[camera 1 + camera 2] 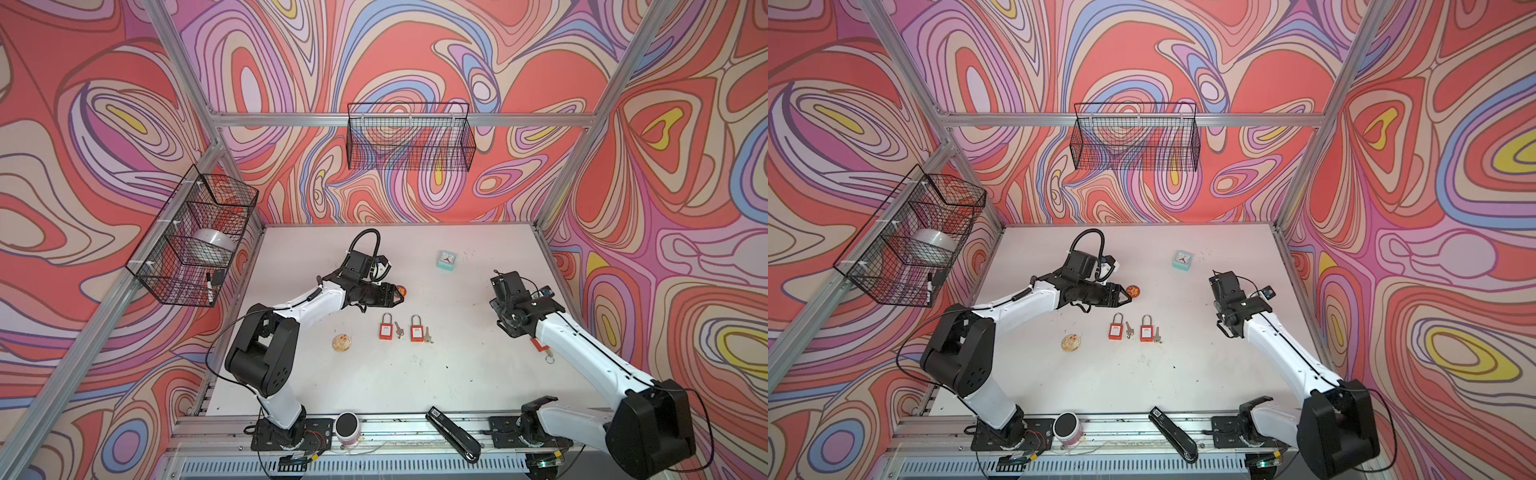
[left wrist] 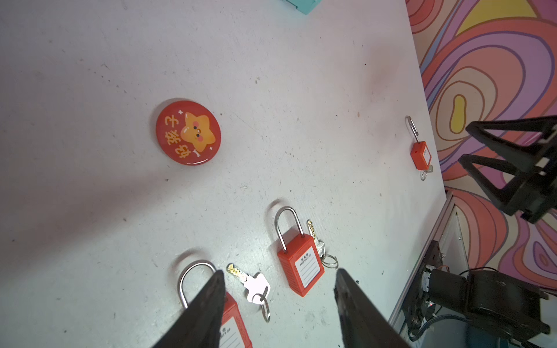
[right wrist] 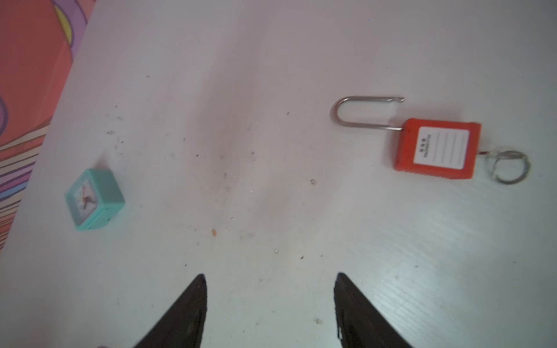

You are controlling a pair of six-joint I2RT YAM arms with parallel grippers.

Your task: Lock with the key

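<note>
Two red padlocks (image 1: 386, 330) (image 1: 417, 331) lie shackles shut at mid-table, each with a loose key (image 1: 399, 330) (image 1: 427, 334) beside it. My left gripper (image 1: 397, 295) hovers just behind them, open and empty; in the left wrist view its fingertips (image 2: 217, 280) frame one key (image 2: 253, 286) and a padlock (image 2: 301, 265). A third padlock (image 3: 437, 149) lies on the right, its shackle (image 3: 361, 111) sprung open and a key with ring (image 3: 511, 167) in its base. It is partly under my right arm in a top view. My right gripper (image 3: 269, 275) is open over bare table beside it.
A red star badge (image 2: 188, 132) lies by the left gripper and a pale round badge (image 1: 343, 343) sits front-left. A teal clock (image 3: 93, 199) stands at the back. A stapler (image 1: 453, 434) and a black-topped cylinder (image 1: 347, 428) rest on the front rail. Wire baskets (image 1: 409, 137) hang on the walls.
</note>
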